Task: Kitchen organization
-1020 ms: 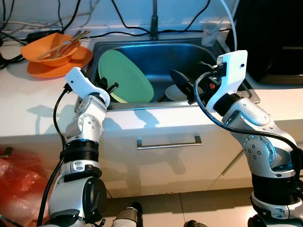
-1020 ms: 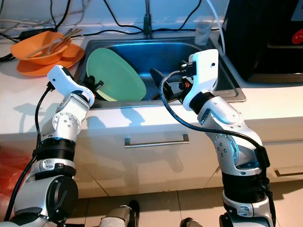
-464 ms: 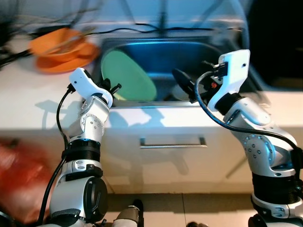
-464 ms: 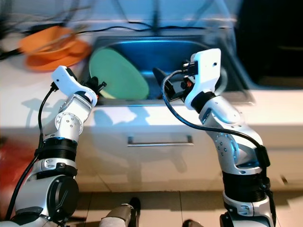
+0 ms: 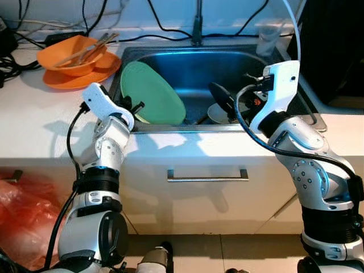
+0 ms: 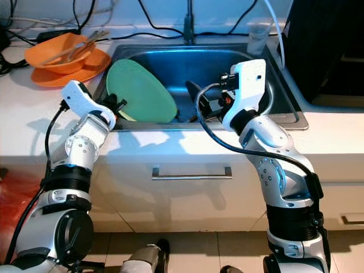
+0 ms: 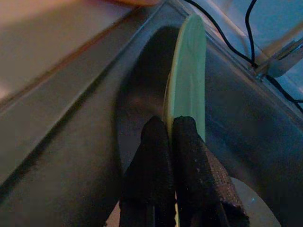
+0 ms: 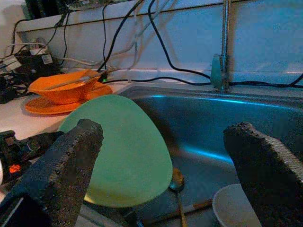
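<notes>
A green plate [image 5: 151,92] leans on its edge against the left wall of the steel sink [image 5: 239,62]. My left gripper [image 5: 133,107] is at the sink's front left corner, shut on the plate's rim [image 7: 182,94], which runs between its two black fingers [image 7: 151,142]. Over the right half of the sink my right gripper [image 8: 163,132] hangs open, fingers [image 8: 75,146] wide apart and empty, pointing toward the green plate [image 8: 123,146]. Below it a white bowl [image 8: 234,208] and a spoon [image 8: 177,182] lie on the sink floor.
An orange bowl with chopsticks [image 5: 71,56] sits on an orange plate on the counter left of the sink. The faucet [image 5: 197,31] and a clear cup [image 5: 266,38] stand behind it. A black appliance [image 5: 335,45] is at the right, a red bag [image 5: 23,216] on the floor.
The camera has shifted and the blur has cleared. Both grippers hold the same stance, the left still on the plate's rim, the right still open over the sink.
</notes>
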{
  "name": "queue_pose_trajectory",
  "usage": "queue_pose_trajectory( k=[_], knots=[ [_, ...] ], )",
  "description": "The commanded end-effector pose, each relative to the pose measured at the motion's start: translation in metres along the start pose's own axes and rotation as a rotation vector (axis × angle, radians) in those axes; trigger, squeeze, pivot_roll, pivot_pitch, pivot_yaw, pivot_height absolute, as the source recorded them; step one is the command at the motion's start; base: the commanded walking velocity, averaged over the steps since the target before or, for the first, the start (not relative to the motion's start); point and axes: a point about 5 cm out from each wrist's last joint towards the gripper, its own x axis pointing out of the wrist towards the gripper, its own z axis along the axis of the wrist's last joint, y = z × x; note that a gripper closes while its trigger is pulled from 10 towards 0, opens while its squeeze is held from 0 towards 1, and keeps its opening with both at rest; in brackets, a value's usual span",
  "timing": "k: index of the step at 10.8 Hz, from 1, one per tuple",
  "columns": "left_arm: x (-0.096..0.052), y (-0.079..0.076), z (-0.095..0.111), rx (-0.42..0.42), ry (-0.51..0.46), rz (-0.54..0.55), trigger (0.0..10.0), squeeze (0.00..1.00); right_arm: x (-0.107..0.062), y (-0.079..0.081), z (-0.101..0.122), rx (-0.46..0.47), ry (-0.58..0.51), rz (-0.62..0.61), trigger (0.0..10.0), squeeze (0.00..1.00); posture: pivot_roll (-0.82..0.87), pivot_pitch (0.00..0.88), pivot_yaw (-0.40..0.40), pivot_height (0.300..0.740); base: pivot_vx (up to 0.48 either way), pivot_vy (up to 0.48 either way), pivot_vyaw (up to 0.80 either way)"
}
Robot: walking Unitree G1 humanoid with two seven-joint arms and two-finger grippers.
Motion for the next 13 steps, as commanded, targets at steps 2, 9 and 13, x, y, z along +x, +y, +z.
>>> queue_pose_trajectory(
  k=[2,9,13],
  knots=[
    [0.003,-0.016,0.017,-0.001,-0.063,-0.082,0.0,0.00,0.002,-0.007,0.011,-0.026,-0.054,-0.044,10.0,0.23,0.01,0.073,0.079,0.740,0.000,0.000,0.00],
    [0.022,-0.034,0.019,-0.010,-0.018,-0.068,0.5,0.00,-0.011,-0.003,0.017,-0.045,-0.088,-0.126,10.0,0.22,-0.06,0.142,0.122,0.740,0.000,0.000,0.00],
    [0.026,-0.036,0.011,0.022,0.031,-0.027,2.1,0.00,-0.029,0.000,0.010,-0.016,-0.048,-0.180,10.0,0.22,-0.09,0.181,0.169,0.740,0.000,0.000,0.00]
  ],
)
